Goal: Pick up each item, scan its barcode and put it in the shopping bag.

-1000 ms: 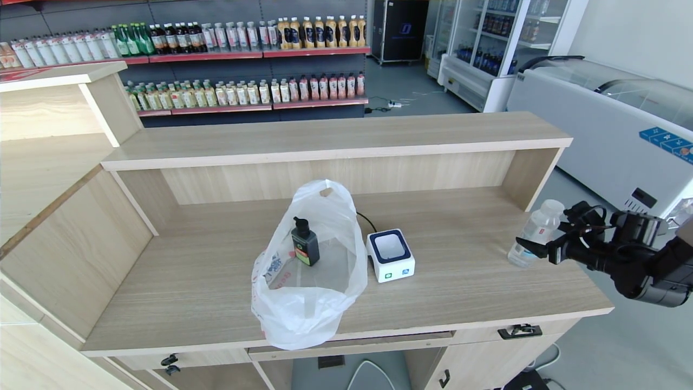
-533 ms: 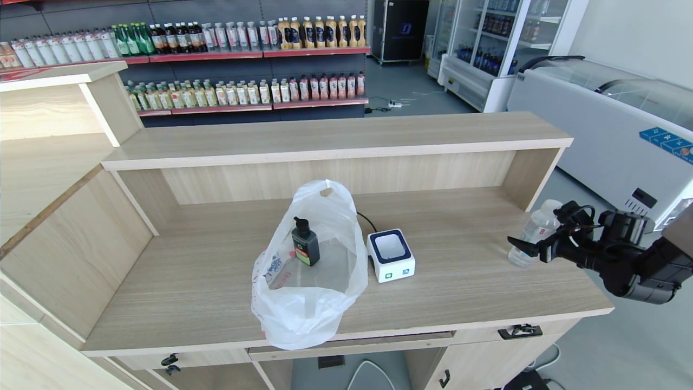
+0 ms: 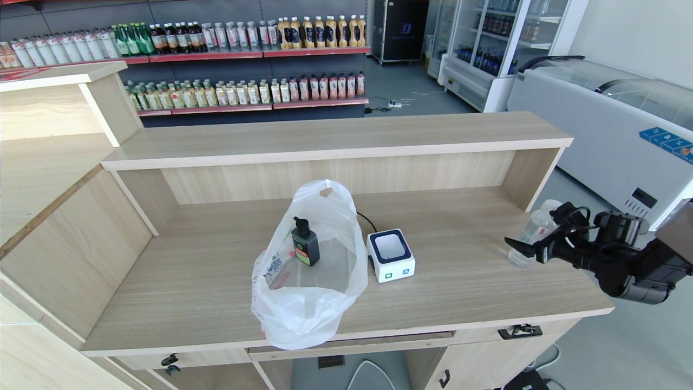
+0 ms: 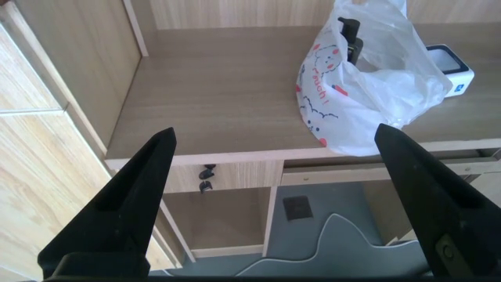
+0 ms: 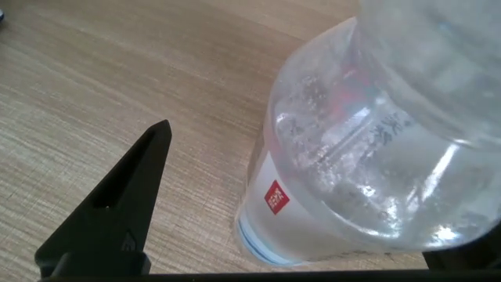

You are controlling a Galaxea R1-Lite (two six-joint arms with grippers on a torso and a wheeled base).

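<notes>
Clear plastic bottle [image 3: 538,223] stands upright near the right end of the counter [image 3: 460,281], between the open fingers of my right gripper [image 3: 537,235], not clamped yet. If I close off-centre, one finger can push it, and it may tip or roll off the edge. Head view shows the shopping bag [image 3: 308,303] and scanner [image 3: 391,254] close together; right wrist view shows the bottle's small red label [image 5: 275,197].

On my desk [image 3: 465,292] the shopping bag [image 3: 308,292] stands mid-front, a pump bottle [image 3: 305,245] inside it, and the scanner [image 3: 391,254] is just right of it. At the far right edge the water bottle [image 3: 535,226] stands, seemingly between the jaws of my right gripper [image 3: 536,230].
</notes>
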